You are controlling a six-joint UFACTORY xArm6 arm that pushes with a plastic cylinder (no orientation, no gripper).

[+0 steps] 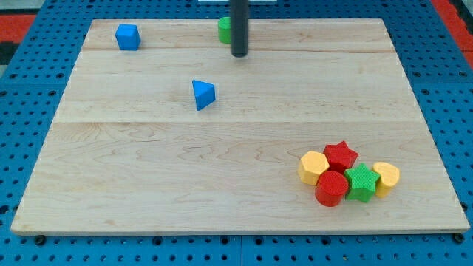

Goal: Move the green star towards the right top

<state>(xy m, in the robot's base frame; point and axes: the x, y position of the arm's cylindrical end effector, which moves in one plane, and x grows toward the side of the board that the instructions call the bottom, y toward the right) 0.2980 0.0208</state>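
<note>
Fig.: our tip (239,55) (no pincer fitted) sits far from green star (362,182), wedged betw. red cylinder (331,188) & yellow block (386,176); likely light, rigid—we'd push its lower-left.

Readable text: none anywhere in the view.
Blocks: plain coloured faces, with no letters or numbers.
Counter (222,162): bare wood, without labels, brands or signs.

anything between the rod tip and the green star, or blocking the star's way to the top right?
The red star is between my tip and the green star. That red star and a yellow block touch it on its upper and right sides, hemming the way.
</note>
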